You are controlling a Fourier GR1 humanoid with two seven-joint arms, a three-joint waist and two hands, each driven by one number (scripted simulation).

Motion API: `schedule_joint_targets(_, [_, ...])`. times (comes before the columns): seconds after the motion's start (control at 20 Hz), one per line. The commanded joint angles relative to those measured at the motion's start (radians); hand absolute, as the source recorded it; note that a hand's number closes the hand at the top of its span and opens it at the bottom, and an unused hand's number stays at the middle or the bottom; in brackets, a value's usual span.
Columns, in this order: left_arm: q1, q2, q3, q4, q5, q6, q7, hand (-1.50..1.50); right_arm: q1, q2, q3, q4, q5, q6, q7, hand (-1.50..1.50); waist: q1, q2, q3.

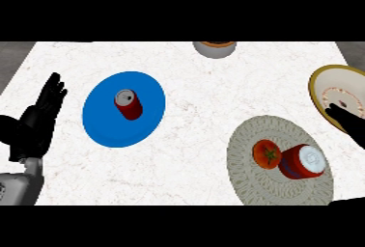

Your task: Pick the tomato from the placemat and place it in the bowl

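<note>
A red tomato (267,154) lies on the round grey patterned placemat (257,185) at the lower right, touching a blue and red can (303,162) that stands upright to its right. The bowl (342,87), tan with a pale inside, sits at the right edge. My right hand (348,121) comes in from the right edge, its straight fingers resting over the bowl's lower rim, above and right of the tomato, holding nothing. My left hand (39,120) stays open with fingers up at the left edge.
A blue plate (107,125) left of centre carries a red soda can (129,103) standing upright. A grey cup with an orange inside (215,48) stands at the counter's far edge. Bare white counter lies between plate and placemat.
</note>
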Motion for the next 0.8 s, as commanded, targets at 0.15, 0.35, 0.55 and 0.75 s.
schedule_joint_targets(0.15, [-0.026,0.014,0.038,-0.004,0.010,-0.033,0.046,0.00,-0.202,0.061,0.151,0.094,0.005,0.222,0.135,-1.50,-0.007,-0.002,0.001])
schedule_joint_targets(0.35, [-0.004,-0.019,0.034,0.047,-0.008,-0.040,-0.017,0.00,-0.280,0.098,0.203,0.172,0.023,0.335,0.205,-1.50,-0.013,-0.002,0.001])
schedule_joint_targets(0.55, [0.050,0.025,0.081,-0.045,-0.004,-0.074,0.010,0.00,-0.281,0.198,0.244,0.208,0.131,0.344,0.231,-1.50,-0.018,-0.006,0.001])
schedule_joint_targets(0.75, [0.076,-0.029,0.070,-0.012,-0.030,-0.066,-0.043,0.00,-0.350,0.267,0.239,0.272,0.267,0.305,0.183,-1.50,-0.018,-0.005,0.001])
